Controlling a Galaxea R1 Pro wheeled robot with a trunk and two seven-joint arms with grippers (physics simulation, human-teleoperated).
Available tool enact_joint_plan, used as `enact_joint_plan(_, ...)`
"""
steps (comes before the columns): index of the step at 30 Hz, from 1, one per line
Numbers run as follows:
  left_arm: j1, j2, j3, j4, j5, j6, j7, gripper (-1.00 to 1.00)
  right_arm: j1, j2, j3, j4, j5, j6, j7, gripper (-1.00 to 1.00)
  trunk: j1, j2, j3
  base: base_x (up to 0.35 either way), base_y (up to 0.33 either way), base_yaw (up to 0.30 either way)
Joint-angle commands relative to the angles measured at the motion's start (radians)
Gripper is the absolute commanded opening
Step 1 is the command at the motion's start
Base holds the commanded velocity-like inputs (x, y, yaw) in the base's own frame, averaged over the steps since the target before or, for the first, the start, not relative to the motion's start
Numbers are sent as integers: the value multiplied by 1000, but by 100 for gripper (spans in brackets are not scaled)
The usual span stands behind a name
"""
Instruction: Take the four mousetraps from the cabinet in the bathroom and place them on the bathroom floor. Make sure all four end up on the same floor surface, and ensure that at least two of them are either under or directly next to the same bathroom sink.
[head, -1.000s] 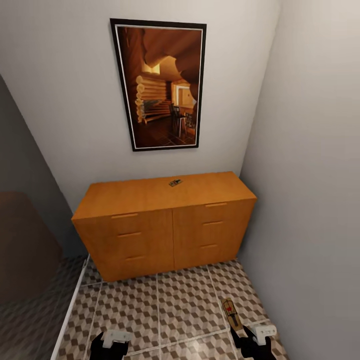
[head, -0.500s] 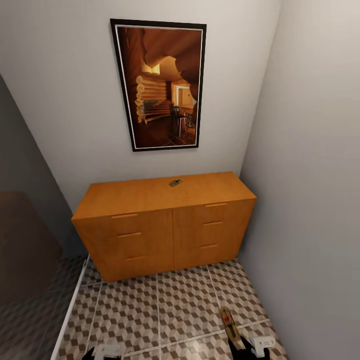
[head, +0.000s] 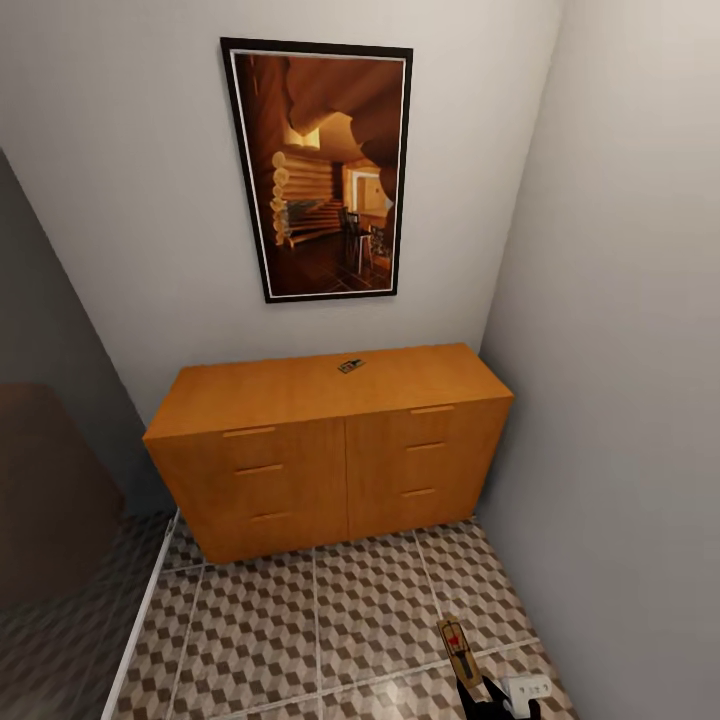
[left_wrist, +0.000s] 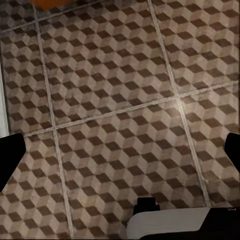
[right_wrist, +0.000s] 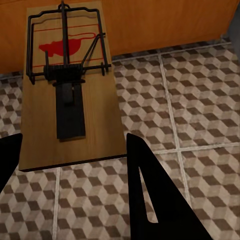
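One mousetrap (head: 351, 366) lies on the flat top of the orange-brown cabinet (head: 300, 470), near its back edge. A second mousetrap (head: 455, 643) (right_wrist: 70, 85), a tan board with a black wire frame and a red mark, hangs low over the bathroom floor (head: 300, 620) in front of the cabinet's right half. My right gripper (head: 472, 682) (right_wrist: 72, 150) is shut on its near end, one black finger on each side. In the left wrist view my left gripper (left_wrist: 120, 150) is open over bare tiles, its fingertips (left_wrist: 10, 155) wide apart.
The cabinet fills a narrow alcove, with a grey wall (head: 620, 400) close on the right and a framed picture (head: 320, 170) above. A white threshold strip (head: 140, 620) edges the tiles on the left. A white and black robot part (left_wrist: 170, 222) shows in the left wrist view.
Both grippers have dropped toward the bottom of the head view, and the left one has gone out of it. The held mousetrap moved down with the right gripper. The camera has not shifted.
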Motion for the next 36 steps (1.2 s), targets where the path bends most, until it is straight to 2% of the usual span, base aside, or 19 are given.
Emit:
enact_joint_plan(1,4,-2,-8,-1,7,-1,2,100,-1,0,4,1,-14,-1,9,-100,1,-2,-2,0,0,0)
enact_joint_plan(13,9,4,-9,-69,4,67,0,100,-1,0,4,2,-14,0,5,-100,1,-2,-2,0,0,0)
enact_joint_plan(19,9,9,-8,-102,3,100,0,100,0,0,5,3,-14,3,-32,-100,1,-2,-2,0,0,0)
enact_joint_plan(20,9,9,-7,-988,3,985,-1,100,0,0,6,3,-14,12,-47,-100,1,-2,-2,0,0,0)
enact_joint_plan(21,9,8,-7,-1059,3,1044,-2,100,0,0,6,3,-14,15,-51,-100,1,-2,-2,0,0,0)
enact_joint_plan(22,9,8,-7,-1093,3,1071,-2,100,0,0,6,3,-14,16,-52,-100,1,-2,-2,0,0,0)
enact_joint_plan(23,9,8,-7,-1192,2,1144,-2,100,0,0,6,3,-14,19,-55,-100,1,-2,-2,0,0,0)
enact_joint_plan(26,8,8,-7,-1297,2,1222,-2,100,0,0,6,3,-14,21,-57,-100,1,-2,-2,0,0,0)
enact_joint_plan(29,8,7,-6,-1403,2,1329,-2,100,0,0,6,3,-14,21,-58,-100,1,-2,-2,0,0,0)
enact_joint_plan(32,8,4,-6,-1457,1,1376,-2,100,0,0,6,3,-14,22,-57,-100,1,-2,-2,0,0,0)
enact_joint_plan(36,7,-19,-5,-1504,0,1395,-1,100,0,0,6,3,-14,22,-58,-100,1,-2,-2,0,0,0)
